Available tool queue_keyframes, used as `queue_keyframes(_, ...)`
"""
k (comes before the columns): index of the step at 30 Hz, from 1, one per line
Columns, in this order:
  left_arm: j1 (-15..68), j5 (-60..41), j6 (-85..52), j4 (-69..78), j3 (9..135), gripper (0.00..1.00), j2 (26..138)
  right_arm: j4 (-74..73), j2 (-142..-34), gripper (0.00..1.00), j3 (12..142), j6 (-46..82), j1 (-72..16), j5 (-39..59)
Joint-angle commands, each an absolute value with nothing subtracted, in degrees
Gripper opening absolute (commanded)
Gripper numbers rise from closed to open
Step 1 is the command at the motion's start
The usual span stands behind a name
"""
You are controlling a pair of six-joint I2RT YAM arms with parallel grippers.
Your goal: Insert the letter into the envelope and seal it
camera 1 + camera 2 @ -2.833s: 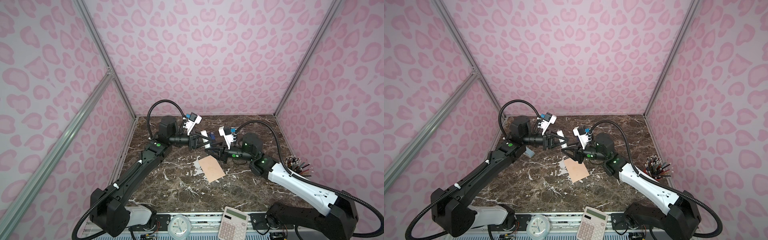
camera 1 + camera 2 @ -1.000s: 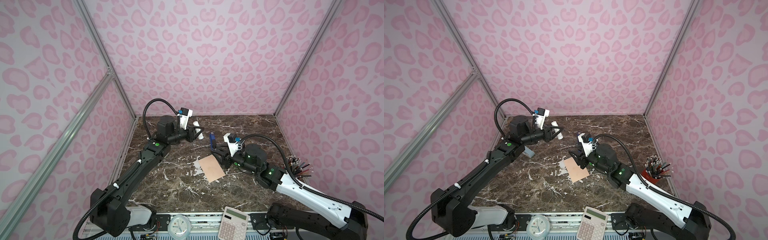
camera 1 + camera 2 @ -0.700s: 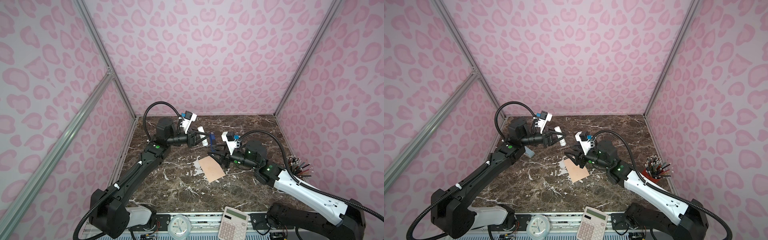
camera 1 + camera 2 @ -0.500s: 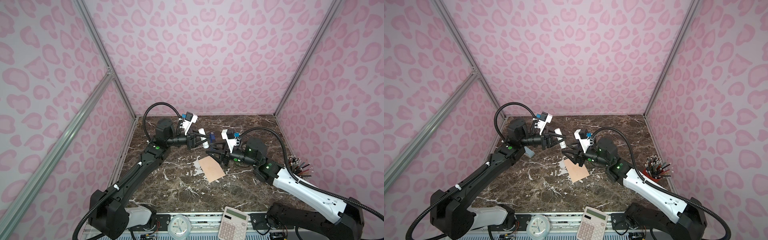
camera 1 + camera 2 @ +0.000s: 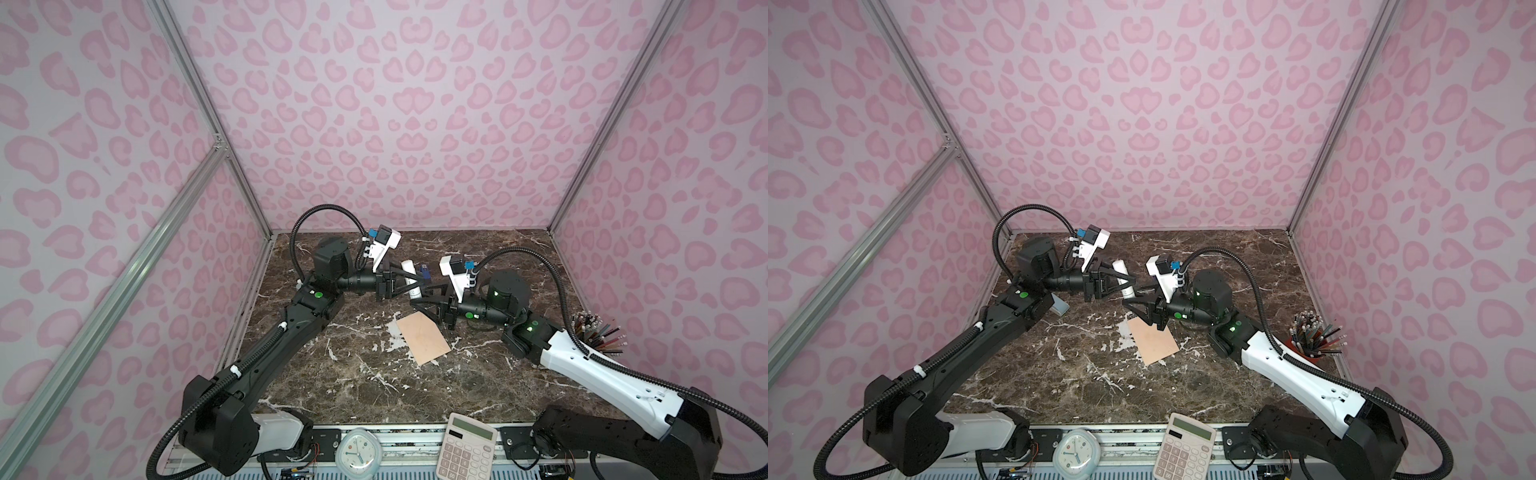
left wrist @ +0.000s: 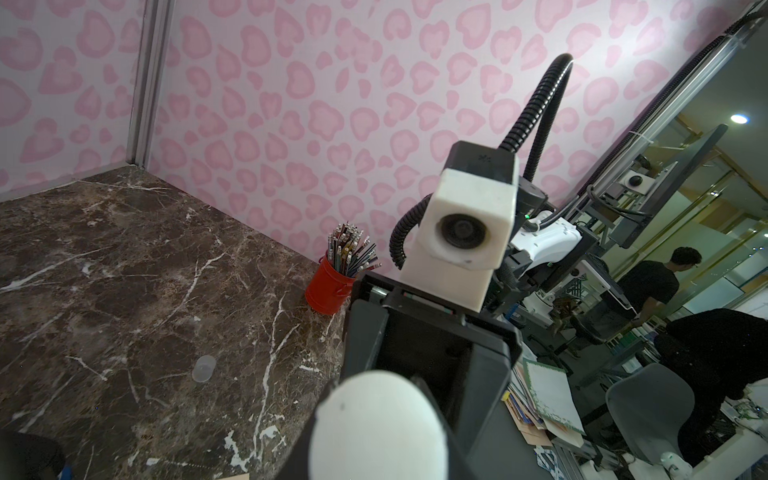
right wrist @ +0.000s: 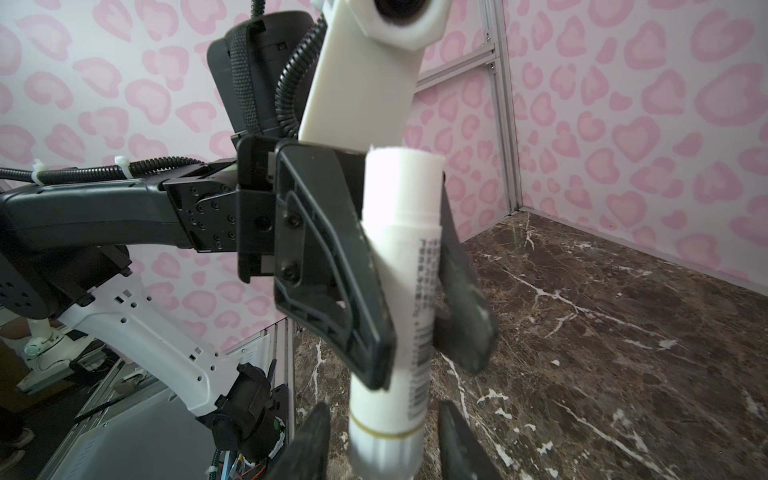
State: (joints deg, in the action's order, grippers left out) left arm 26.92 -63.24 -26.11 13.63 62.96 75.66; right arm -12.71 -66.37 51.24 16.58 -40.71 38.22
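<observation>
Left pincer clamps glue stick; right pincer open, straddling its lower end. Envelope lies flat on desk, centre; letter not visible. Thin, limp, light paper (slides easily): best pinned at a corner

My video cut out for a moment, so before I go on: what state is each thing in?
left gripper: shut on the glue stick.
right gripper: jaws open, flanking the stick's lower end.
glue stick: held tilted above the table.
envelope: flat on the table, ungripped; seal unclear.
red pencil cup: upright, full.
</observation>
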Motion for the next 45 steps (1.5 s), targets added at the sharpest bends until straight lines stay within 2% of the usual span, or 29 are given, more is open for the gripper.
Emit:
queue_keyframes(1, 26.98, -64.35, -25.5, 15.64, 63.72, 0.04, 75.9, -15.33, -66.72, 0.4, 51.57, 17.12, -40.54, 39.79)
queue_keyframes(6, 26.98, -63.98, -25.15, 15.03, 64.03, 0.04, 76.11, -14.46, -67.06, 0.31, 51.6, 16.49, -40.47, 39.93)
queue_keyframes(10, 26.98, -64.11, -25.05, 14.85, 64.25, 0.04, 76.37, -14.4, -66.73, 0.27, 51.48, 16.0, -40.46, 38.83)
queue_keyframes(18, 27.42, -64.36, -25.05, 14.59, 64.42, 0.04, 76.99, -13.66, -67.11, 0.26, 52.4, 15.22, -40.49, 37.98)
queue_keyframes(26, 27.95, -60.1, -22.6, 11.55, 64.68, 0.04, 76.99, -13.79, -66.46, 0.19, 52.51, 14.72, -40.6, 31.99)
queue_keyframes(34, 29.24, -45.74, -19.1, 6.31, 64.43, 0.04, 76.73, -15.36, -66.26, 0.18, 52.45, 10.12, -45.66, 18.68)
queue_keyframes(45, 32.72, -28.83, -19.31, 4.46, 64.39, 0.04, 77.27, -15.89, -67.73, 0.16, 52.95, 3.0, -57.37, -12.7)
